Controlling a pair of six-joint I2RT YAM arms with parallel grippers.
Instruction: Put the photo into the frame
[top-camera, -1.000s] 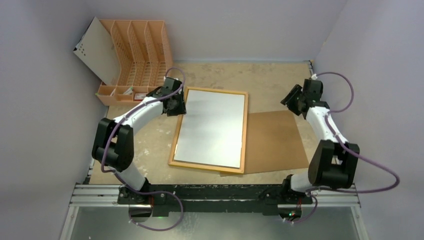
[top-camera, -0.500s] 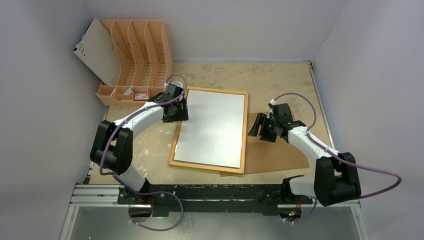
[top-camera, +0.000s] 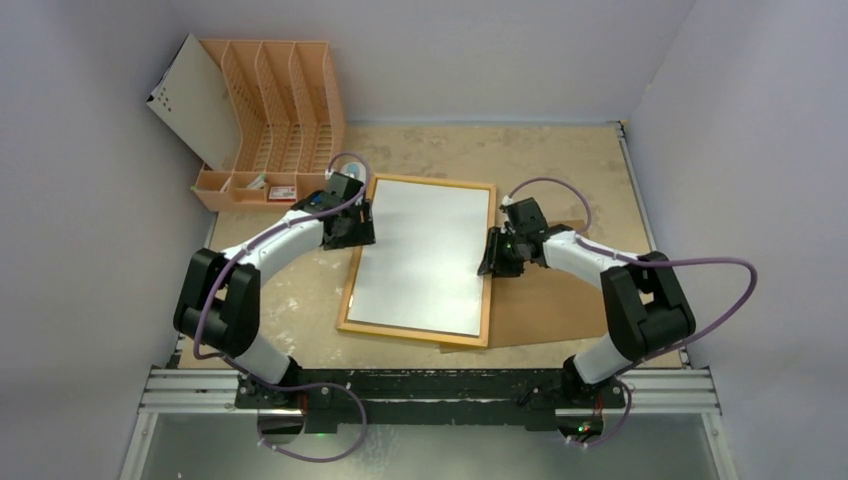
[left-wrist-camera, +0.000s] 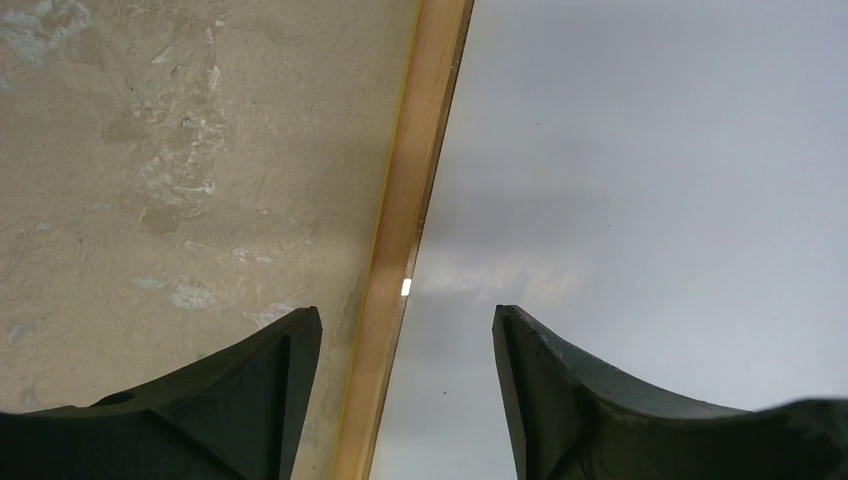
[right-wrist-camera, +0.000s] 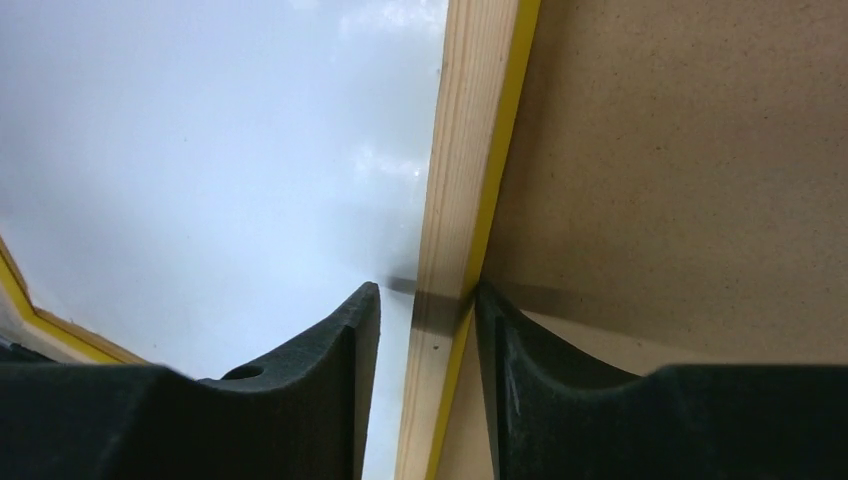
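Wood rail of the frame (right-wrist-camera: 455, 150) running 12 to 6, yellow rim on its 3 o'clock side, white photo (right-wrist-camera: 200, 150) filling 9 to 12, brown board (right-wrist-camera: 680, 180) at 3, right gripper (right-wrist-camera: 428, 295) at 6, fingers (right-wrist-camera: 300, 400) astride the rail, thin gaps either side.

photo (top-camera: 425, 255) in frame (top-camera: 412, 334), backing board (top-camera: 550, 290) under its right edge, rack (top-camera: 285, 100) behind-left

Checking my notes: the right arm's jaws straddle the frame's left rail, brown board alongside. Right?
Not quite: the right arm's jaws straddle the frame's right rail, brown board alongside. The right wrist view shows that rail between them.
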